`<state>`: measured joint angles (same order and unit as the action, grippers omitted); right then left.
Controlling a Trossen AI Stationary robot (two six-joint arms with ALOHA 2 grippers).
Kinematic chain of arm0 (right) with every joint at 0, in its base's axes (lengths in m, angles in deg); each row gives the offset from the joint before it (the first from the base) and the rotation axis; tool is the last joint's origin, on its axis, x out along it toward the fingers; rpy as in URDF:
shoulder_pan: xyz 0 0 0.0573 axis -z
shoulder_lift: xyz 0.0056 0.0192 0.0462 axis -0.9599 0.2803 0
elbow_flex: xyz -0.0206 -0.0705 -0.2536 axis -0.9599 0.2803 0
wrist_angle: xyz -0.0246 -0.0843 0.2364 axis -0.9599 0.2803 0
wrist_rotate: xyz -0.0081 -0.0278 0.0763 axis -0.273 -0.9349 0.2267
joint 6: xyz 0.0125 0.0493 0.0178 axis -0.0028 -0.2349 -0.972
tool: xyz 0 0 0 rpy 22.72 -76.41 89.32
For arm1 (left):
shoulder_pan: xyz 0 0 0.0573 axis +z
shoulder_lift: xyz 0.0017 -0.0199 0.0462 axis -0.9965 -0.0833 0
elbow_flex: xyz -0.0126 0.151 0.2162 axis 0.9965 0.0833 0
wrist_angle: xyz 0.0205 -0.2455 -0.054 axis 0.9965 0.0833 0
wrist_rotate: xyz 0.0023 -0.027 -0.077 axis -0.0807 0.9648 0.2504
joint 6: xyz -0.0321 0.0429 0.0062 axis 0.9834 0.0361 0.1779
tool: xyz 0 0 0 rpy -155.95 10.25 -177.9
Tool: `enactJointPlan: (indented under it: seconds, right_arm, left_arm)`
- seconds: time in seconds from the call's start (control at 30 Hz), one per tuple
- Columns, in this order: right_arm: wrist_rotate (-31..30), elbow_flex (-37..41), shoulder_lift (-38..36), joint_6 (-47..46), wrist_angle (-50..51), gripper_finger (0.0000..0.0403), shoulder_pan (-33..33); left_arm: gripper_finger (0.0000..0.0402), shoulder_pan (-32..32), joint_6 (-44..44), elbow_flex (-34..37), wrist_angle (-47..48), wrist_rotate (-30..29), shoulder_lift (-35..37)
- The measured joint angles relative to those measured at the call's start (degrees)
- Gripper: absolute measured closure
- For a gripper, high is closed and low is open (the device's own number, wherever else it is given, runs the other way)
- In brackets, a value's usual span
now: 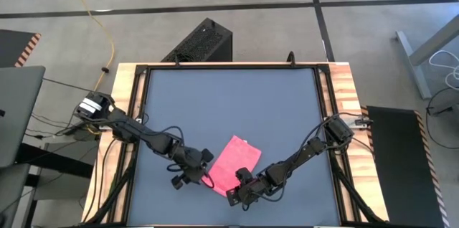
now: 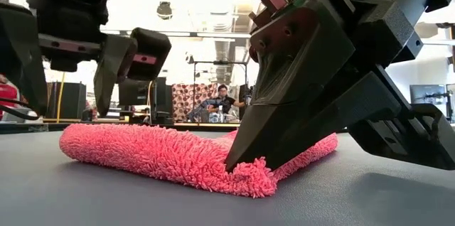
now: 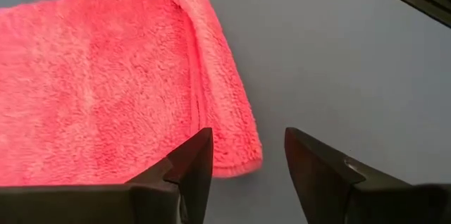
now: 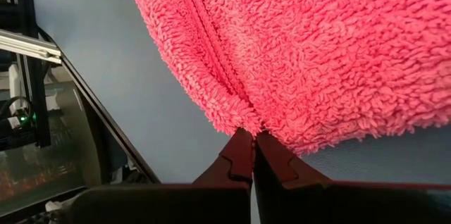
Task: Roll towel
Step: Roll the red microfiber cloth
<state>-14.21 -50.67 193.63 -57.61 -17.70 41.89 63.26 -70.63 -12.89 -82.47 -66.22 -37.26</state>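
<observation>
The pink-red towel (image 1: 234, 162) lies flat on the dark table as a folded strip, with a seam of edges running along it (image 4: 211, 62). My right gripper (image 4: 252, 139) is at the towel's near end, fingers together at its edge. It also shows large in the low view (image 2: 238, 163). My left gripper (image 3: 246, 164) is open and hovers just above the towel's left near corner (image 3: 236, 157). One of its fingers is over the cloth and the other over bare table. It touches nothing that I can see. My right gripper has its two fingers closed together on the towel's near edge (image 4: 246, 122), where the seam meets that edge. The fingertips are buried in the pile, so one layer or several cannot be told. The fingers slant down from the right and slightly far side. The towel stays flat on the table.
The dark mat (image 1: 229, 99) has open room behind the towel. A wooden frame (image 1: 344, 92) borders it left and right. A black box (image 1: 203, 41) stands beyond the far edge. A person (image 2: 222, 99) sits far off in the room.
</observation>
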Motion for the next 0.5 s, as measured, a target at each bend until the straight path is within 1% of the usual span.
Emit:
enactJointPlan:
  seconds: [0.17, 0.3, 0.4, 0.5]
  right_arm:
    - [0.0, 0.0, 0.0, -0.02, 0.07, 0.0384, 0.02]
    - [-0.01, 0.0, 0.0, -0.02, 0.15, 0.0384, 0.04]
    - [0.0, 0.0, 0.0, -0.04, 0.13, 0.0384, 0.04]
    - [-0.02, 0.0, 0.0, -0.04, 0.13, 0.0384, -0.03]
  left_arm:
    - [0.0234, -0.54, 2.1, -0.01, -1.13, 0.02, -4.13]
    - [0.0241, 0.01, 3.38, -0.01, -1.78, -0.46, -4.5]
    - [0.0266, 0.46, 3.54, -0.02, -2.29, -1.01, -4.5]
    - [0.0314, 0.98, 4.17, -0.01, -2.51, -1.01, -4.5]
